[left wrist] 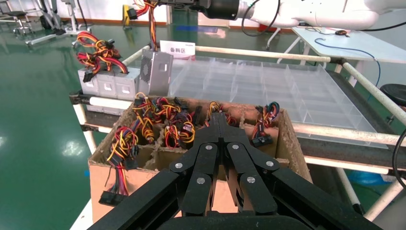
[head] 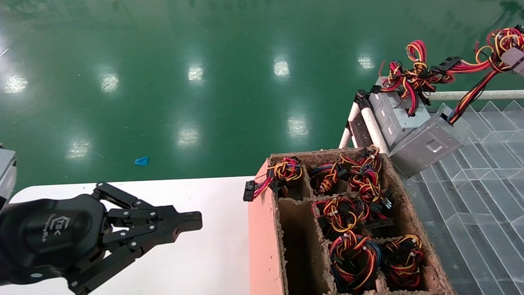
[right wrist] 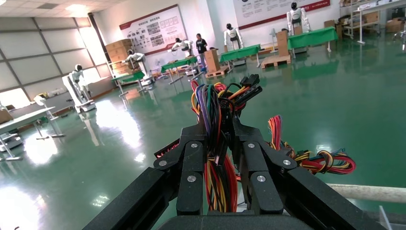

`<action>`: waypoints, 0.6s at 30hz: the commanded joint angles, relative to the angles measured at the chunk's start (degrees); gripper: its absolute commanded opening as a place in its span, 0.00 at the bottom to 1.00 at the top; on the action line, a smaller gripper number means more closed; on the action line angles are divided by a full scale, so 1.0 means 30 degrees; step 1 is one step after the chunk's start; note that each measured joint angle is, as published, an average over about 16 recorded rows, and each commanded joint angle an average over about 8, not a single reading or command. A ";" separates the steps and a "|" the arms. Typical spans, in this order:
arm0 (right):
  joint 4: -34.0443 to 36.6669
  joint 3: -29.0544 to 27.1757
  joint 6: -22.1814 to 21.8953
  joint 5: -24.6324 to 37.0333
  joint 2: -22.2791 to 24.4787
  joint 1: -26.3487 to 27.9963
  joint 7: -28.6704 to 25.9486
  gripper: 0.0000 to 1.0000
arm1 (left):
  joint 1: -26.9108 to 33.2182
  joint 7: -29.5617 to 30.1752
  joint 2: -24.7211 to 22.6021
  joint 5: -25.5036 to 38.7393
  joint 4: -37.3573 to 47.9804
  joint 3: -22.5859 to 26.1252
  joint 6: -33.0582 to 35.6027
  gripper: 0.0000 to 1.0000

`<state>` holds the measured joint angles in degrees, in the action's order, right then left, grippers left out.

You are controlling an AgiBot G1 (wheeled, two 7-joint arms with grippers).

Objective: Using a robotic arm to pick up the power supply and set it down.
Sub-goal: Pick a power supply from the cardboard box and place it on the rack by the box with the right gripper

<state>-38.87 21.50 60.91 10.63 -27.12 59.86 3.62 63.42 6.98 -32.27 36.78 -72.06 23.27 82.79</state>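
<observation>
My right gripper point(right wrist: 220, 127) is shut on the power supply's red, yellow, orange and black wire bundle point(right wrist: 214, 103). In the head view only its edge shows at the top right, with the wire bundle point(head: 470, 94) running down from it to the grey metal power supply point(head: 425, 143). That box hangs tilted at the rack's near corner; whether it touches the rack I cannot tell. The left wrist view shows the power supply point(left wrist: 155, 72) upright beneath the right arm. My left gripper point(head: 196, 221) is shut and empty over the white table point(head: 204, 254), its fingertips point(left wrist: 219, 120) pointing toward the cardboard box.
A divided cardboard box point(head: 262, 229) holds several coiled wire bundles. More grey units point(head: 391, 112) lie in a row on the rack's corner. A clear compartment tray point(head: 483, 184) covers the rack. White rails point(head: 470, 95) frame it. Green floor lies beyond.
</observation>
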 commanded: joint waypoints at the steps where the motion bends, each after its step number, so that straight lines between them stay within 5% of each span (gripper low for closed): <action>1: 0.0044 0.0035 -0.0080 0.0081 -0.0007 0.0098 0.0003 0.00 | 0.0000 0.0000 0.0000 0.0000 0.0000 0.0000 0.0000 0.00; 18: -0.0788 0.0233 -0.2158 0.0814 -0.0239 0.0167 0.0900 0.00 | 0.0000 -0.0001 0.0000 -0.0001 0.0000 0.0001 0.0000 0.00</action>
<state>-41.02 22.48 54.65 13.36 -28.15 60.83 6.04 63.42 6.98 -32.27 36.78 -72.06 23.27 82.79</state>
